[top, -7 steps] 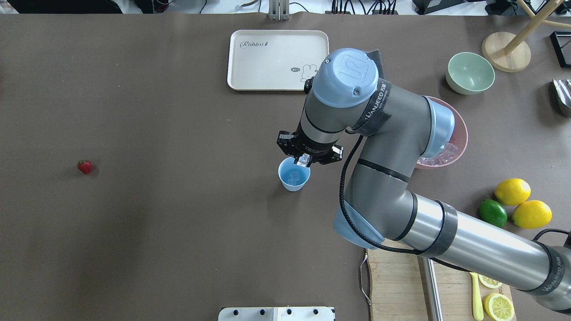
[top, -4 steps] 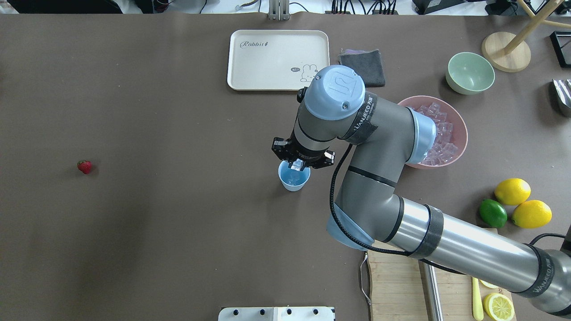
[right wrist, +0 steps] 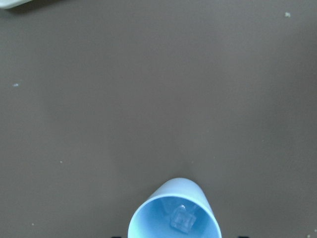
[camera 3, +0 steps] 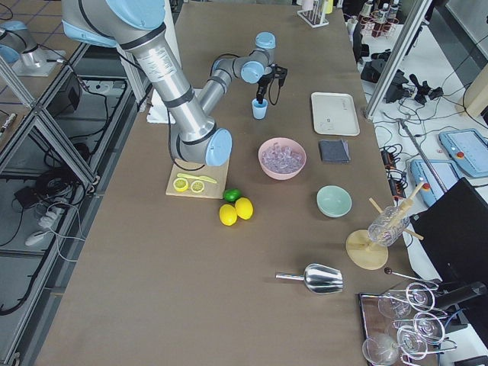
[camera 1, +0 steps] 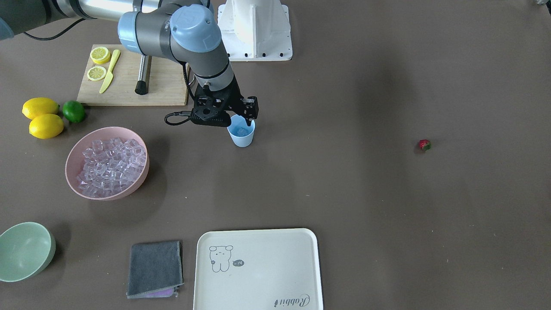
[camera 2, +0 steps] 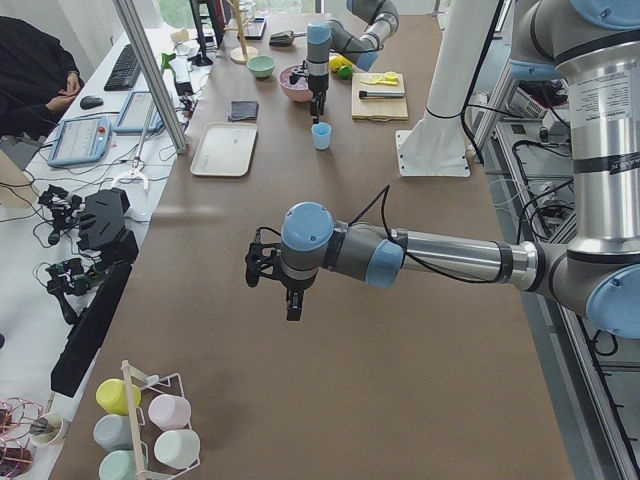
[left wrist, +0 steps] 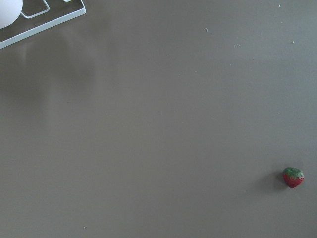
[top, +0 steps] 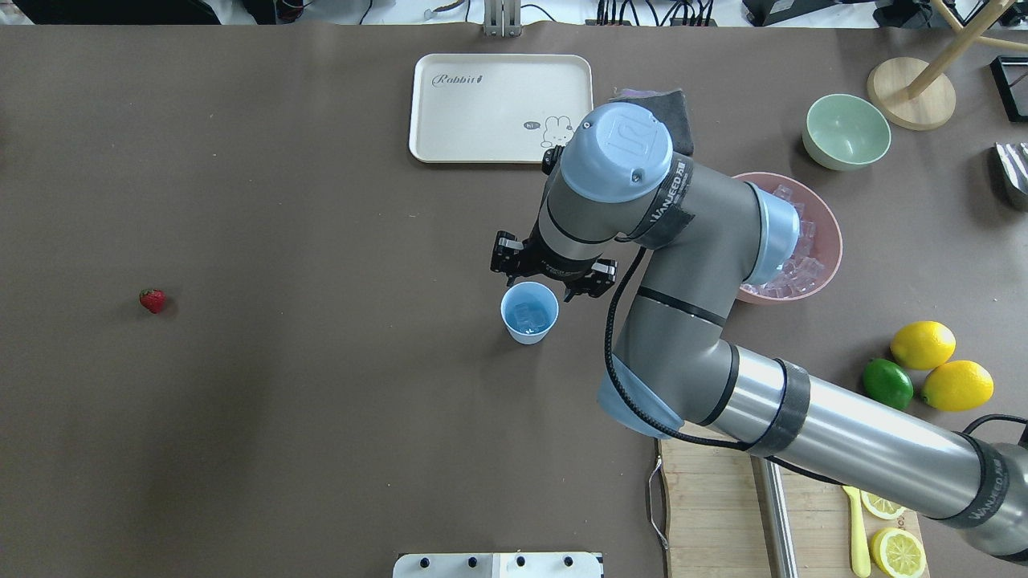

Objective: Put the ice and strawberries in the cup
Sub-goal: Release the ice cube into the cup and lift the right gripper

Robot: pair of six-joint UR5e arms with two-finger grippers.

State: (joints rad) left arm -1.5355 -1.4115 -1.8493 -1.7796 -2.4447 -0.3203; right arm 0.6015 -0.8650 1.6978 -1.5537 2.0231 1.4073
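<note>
The strawberry lies alone far to the left on the worktop in the overhead view, well apart from everything else. The left wrist view alone shows it close, low in its right corner with the green top uppermost, and a bit of white wire rack at its upper left edge. Near the worktop's middle the cup stands upright. Only the right wrist view looks straight into it, where one clear cube of ice sits on the bottom; from overhead the contents are a pale blur and cannot be counted. To the right, the pink bowl heaped with ice shows whole in the front-facing view, while overhead the right arm's elbow covers its left part.

The left end effector appears only in the exterior left view, pointing down above bare worktop, and how far it is parted cannot be told. The right end effector hangs just above the cup without touching it, its jaws spread wider than the cup's mouth, with nothing between them.
</note>
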